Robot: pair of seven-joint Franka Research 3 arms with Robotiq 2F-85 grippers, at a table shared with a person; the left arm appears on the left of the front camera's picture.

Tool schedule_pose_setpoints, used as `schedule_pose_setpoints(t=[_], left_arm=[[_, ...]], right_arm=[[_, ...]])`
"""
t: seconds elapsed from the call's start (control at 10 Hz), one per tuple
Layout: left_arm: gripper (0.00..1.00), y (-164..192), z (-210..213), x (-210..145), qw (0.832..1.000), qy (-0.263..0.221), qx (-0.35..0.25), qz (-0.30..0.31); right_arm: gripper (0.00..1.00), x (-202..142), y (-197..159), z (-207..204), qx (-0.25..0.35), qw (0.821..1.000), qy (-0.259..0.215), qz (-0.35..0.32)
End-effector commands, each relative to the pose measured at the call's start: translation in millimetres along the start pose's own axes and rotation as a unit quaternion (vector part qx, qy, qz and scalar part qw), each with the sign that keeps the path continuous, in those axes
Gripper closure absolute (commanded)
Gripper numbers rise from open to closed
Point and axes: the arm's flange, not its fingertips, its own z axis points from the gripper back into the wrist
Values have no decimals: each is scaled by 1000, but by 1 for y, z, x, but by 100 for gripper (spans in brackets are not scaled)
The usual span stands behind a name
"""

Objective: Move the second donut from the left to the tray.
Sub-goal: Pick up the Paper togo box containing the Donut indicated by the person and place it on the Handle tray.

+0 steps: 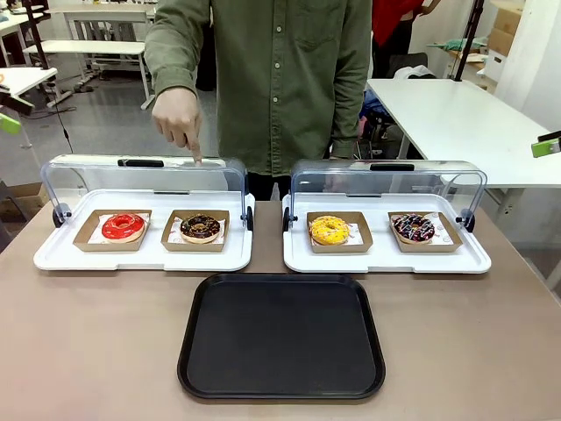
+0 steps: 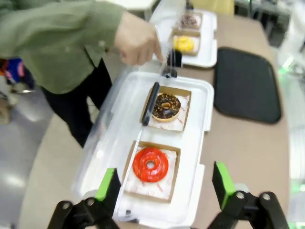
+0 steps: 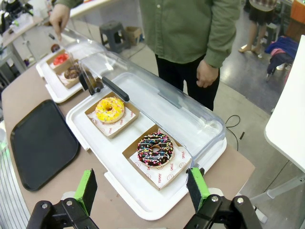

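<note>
The second donut from the left (image 1: 201,228) has dark chocolate glaze and pale sprinkles. It sits in a brown cardboard holder on the left white display tray (image 1: 53,254), right of a red-glazed donut (image 1: 123,226). The black tray (image 1: 281,336) lies on the table in front of both display trays. A person's hand (image 1: 180,118) points a finger down at the raised clear lid behind this donut. My left gripper (image 2: 165,186) hovers open high up, to the left of the red donut (image 2: 150,164), with the chocolate donut (image 2: 166,106) beyond it. My right gripper (image 3: 142,186) is open high up, to the right of the right display tray.
The right display tray (image 1: 473,259) holds a yellow donut (image 1: 330,230) and a dark donut with multicoloured sprinkles (image 1: 414,228). Both clear lids stand open at the back. The person stands at the far edge. A white table (image 1: 456,114) stands at the back right.
</note>
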Motion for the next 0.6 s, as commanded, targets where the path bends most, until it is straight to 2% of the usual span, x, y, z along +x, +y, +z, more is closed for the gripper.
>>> schedule_pose_setpoints(t=[0.0, 0.2, 0.3, 0.5], left_arm=[[0, -29, -48, 31, 996, 82, 26, -33], [0, -60, -101, 65, 984, 157, 25, -83], [0, -73, -125, 71, 979, 177, 11, -102], [0, -85, -171, 70, 967, 223, 31, -121]], right_arm=[[0, 1, 4, -1, -1, 1000, -5, -4], [0, 1, 4, -1, -1, 1000, -5, -4], [0, 1, 4, -1, -1, 1000, -5, -4], [0, 1, 4, -1, -1, 1000, -5, -4]])
